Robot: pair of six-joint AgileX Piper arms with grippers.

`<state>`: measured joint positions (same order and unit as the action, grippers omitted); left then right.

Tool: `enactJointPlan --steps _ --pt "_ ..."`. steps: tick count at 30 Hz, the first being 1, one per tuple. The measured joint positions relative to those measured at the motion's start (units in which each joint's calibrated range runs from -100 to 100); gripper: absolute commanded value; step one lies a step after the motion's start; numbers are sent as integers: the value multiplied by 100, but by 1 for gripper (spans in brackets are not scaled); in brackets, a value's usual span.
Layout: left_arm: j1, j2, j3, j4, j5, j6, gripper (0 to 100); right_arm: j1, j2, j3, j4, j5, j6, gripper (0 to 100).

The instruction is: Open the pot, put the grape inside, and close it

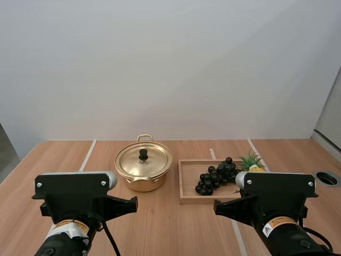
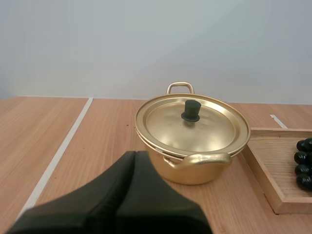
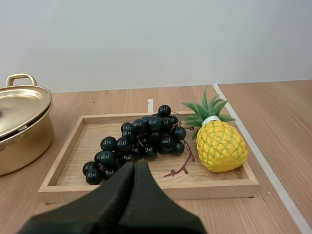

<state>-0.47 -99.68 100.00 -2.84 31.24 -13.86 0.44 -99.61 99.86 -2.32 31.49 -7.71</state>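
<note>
The golden pot (image 1: 144, 170) stands on the worktop (image 1: 64, 154) with its lid (image 2: 190, 124) on, just beside the wooden tray (image 3: 146, 187) that holds the black grapes (image 3: 136, 144) and a toy pineapple (image 3: 222, 146). The left fingers (image 2: 132, 163) and right fingers (image 3: 132, 170) are each pressed together, holding nothing. Opening comes first: spread the left fingers, descend over the lid's small black knob (image 2: 191, 111), pinch it squarely and lift straight up so the pot does not drag.

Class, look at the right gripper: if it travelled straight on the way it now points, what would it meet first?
Most likely the grapes: the right gripper, shut, aims at the bunch's near end. If it travels low, the front rim of the tray comes first; its height is hard to judge.
</note>
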Motion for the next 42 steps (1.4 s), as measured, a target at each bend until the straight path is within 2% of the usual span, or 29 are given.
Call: enactJointPlan --steps 42 --pt "0 0 0 127 0 0 0 0 0 0 -34 0 0 0"
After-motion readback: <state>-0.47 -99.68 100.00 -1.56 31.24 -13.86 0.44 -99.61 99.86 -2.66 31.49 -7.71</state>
